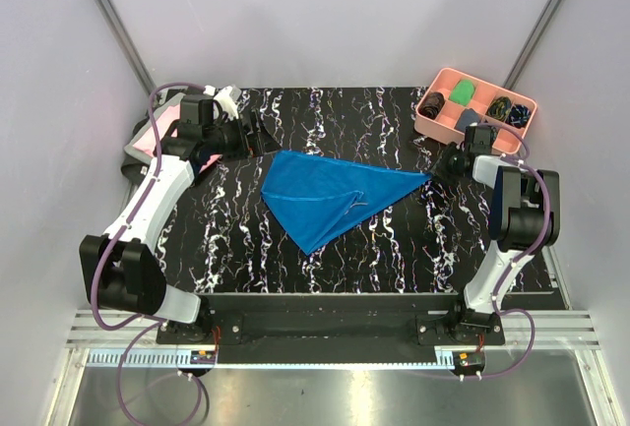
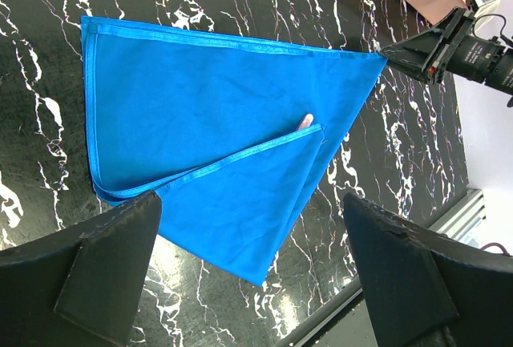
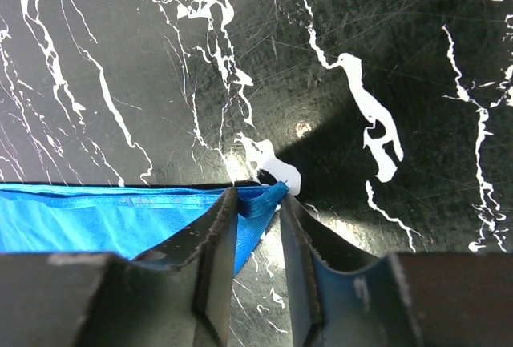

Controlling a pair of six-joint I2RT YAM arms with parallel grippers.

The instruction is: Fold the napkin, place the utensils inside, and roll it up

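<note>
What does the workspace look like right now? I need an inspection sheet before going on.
Surface: black table with white veining.
Job's things: blue napkin lies flat, folded to a four-sided shape. One utensil tip pokes out from under the flap; the rest is hidden.
Clutter: pink compartment tray holding small cloth bundles, far right; pink garment at the left edge.
Grippers: left end effector is open, near the napkin's left corner. Right end effector straddles the right corner; a firm pinch is not confirmed.
Cables: purple cables loop along both arms, off the napkin.
Surroundings: pale grey walls; metal rail at the near edge.
</note>
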